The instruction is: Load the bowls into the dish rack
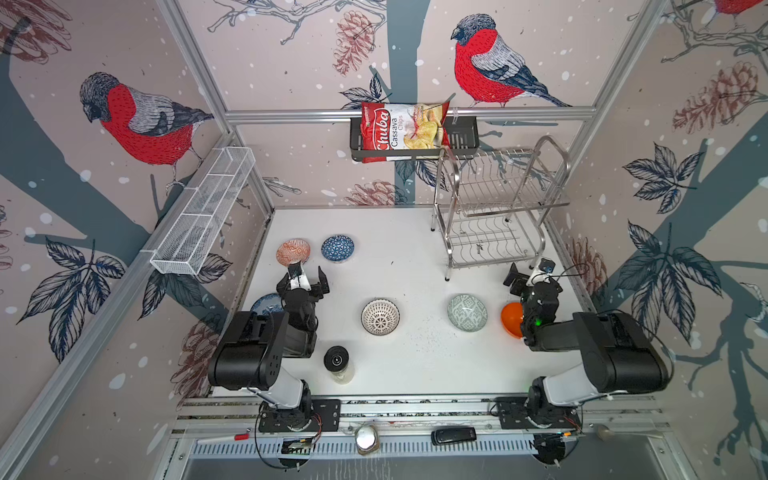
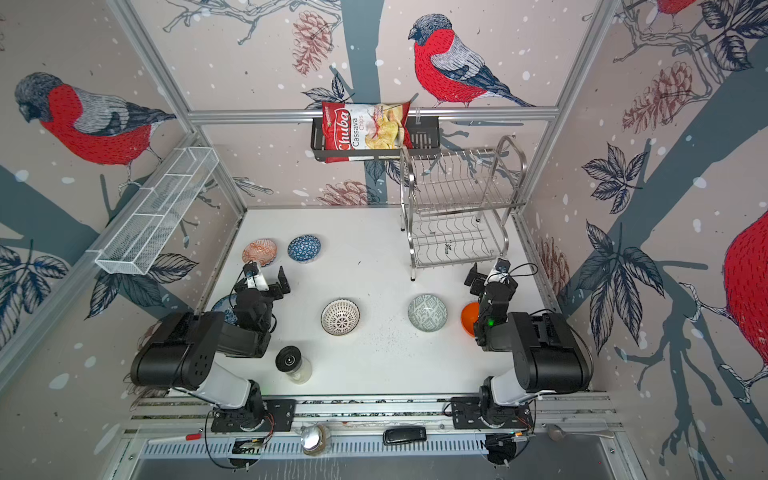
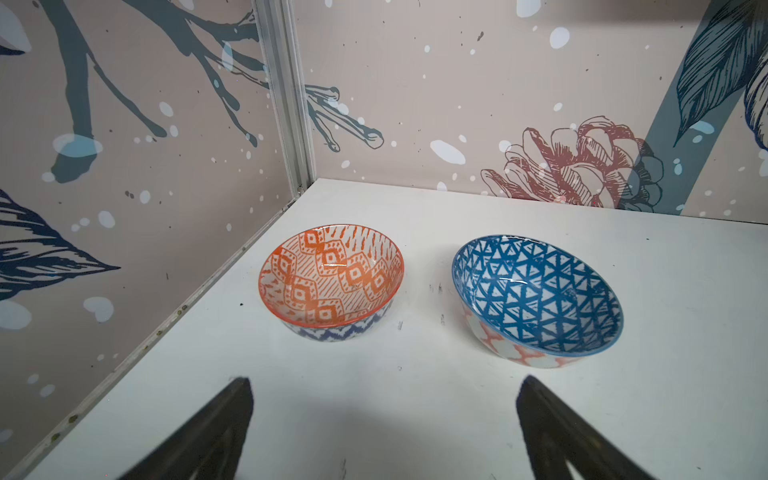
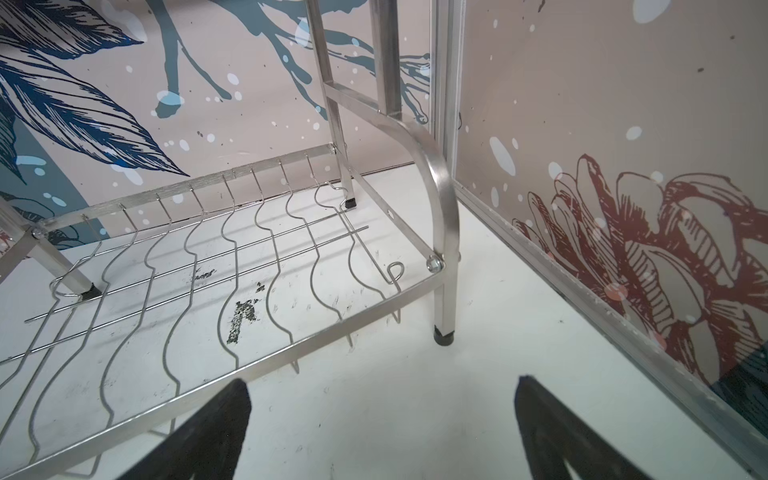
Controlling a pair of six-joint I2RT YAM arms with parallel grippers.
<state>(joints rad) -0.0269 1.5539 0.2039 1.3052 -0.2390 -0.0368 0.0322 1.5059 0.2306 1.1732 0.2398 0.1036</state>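
Left gripper [image 1: 308, 275]: jaws wide apart, empty, facing the red-orange bowl [image 1: 293, 251] and blue triangle bowl [image 1: 337, 248] at the far left of the desk [image 1: 415, 257]. A floral bowl [image 1: 266, 302], apparently, lies mostly hidden beneath that arm. Bowls sit mouth up, round, with no long axis; none is loaded. Recommended: pinch one rim, one jaw inside. Dish rack [image 1: 498, 232]: far right, long axis left to right. Right gripper [image 1: 527, 272]: jaws apart, empty, just before it.

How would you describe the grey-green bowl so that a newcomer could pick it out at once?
Start at the shiny two-tier dish rack in the far right corner of the table. In front of it, by the right arm, sits the grey-green bowl. Its pale geometric pattern separates it from the plain orange bowl to its right and the black-dotted white bowl to its left.
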